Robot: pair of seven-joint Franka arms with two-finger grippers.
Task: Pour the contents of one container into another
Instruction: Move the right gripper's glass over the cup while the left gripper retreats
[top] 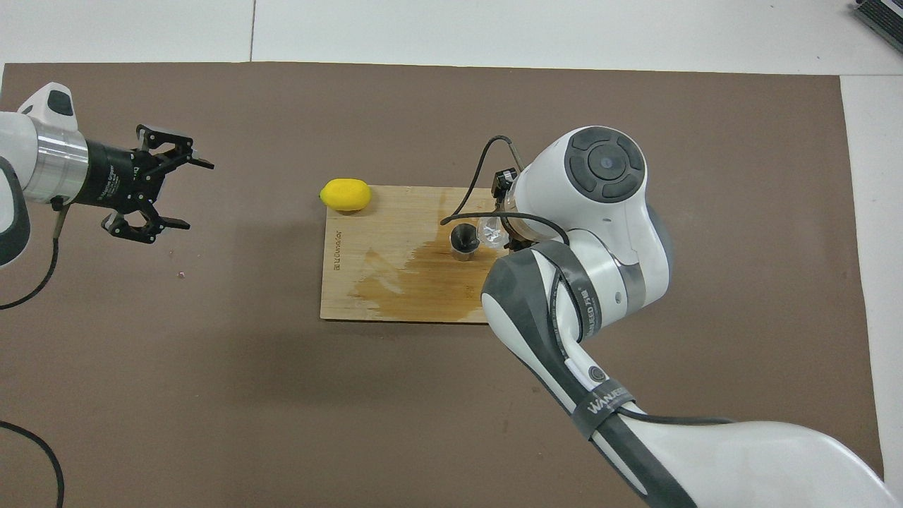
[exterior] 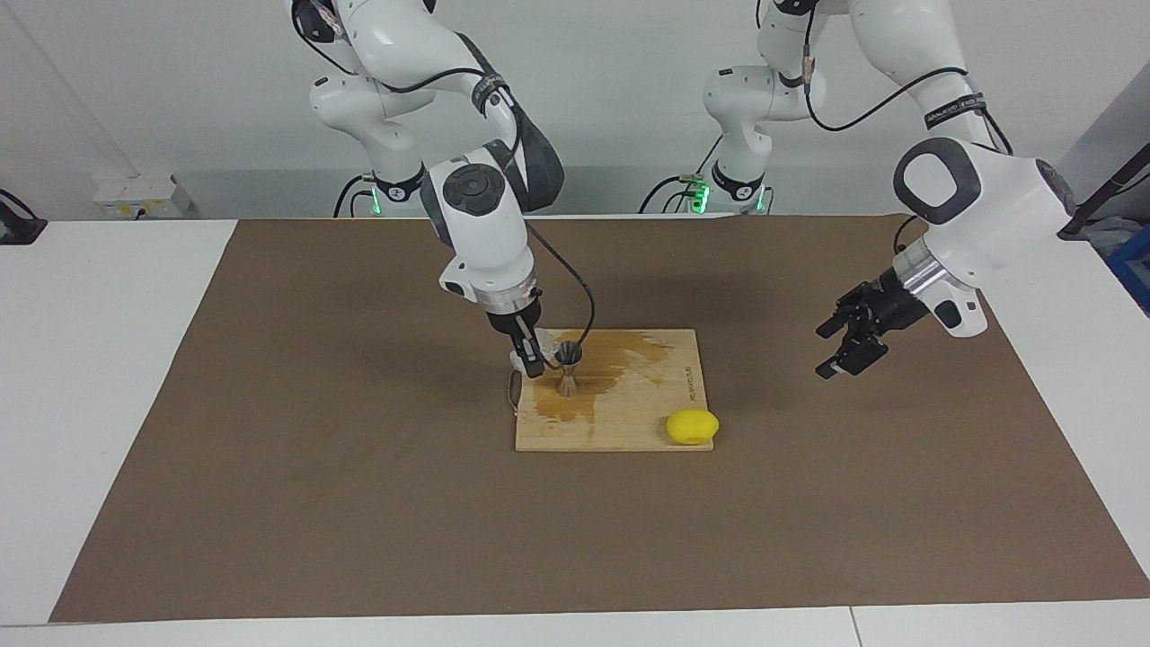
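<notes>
Tipping the glass cup (top: 490, 229) toward the metal jigger (exterior: 568, 367), the right gripper (exterior: 532, 353) holds the cup clamped between its fingers, its mouth just beside and level with the jigger's upper cone. That position places the cup's lip beside the jigger's opening, so the pour appears to be under way or at its end; whether liquid is flowing cannot be told.

The jigger stands upright on the wooden cutting board (exterior: 629, 422), toward the right arm's end of it. A broad wet stain (top: 416, 279) spreads across the board around the jigger's base and toward the robots, which suggests spillage. The wet surface may let the light jigger slide if it is nudged.

A yellow lemon (exterior: 692, 426) rests at the board's corner farthest from the robots, toward the left arm's end, well apart from the pour.

The left gripper (exterior: 844, 344) waits in the air over the brown mat (exterior: 269, 449), clear of the board, its fingers spread wide and holding nothing. It gives the jigger no support.
</notes>
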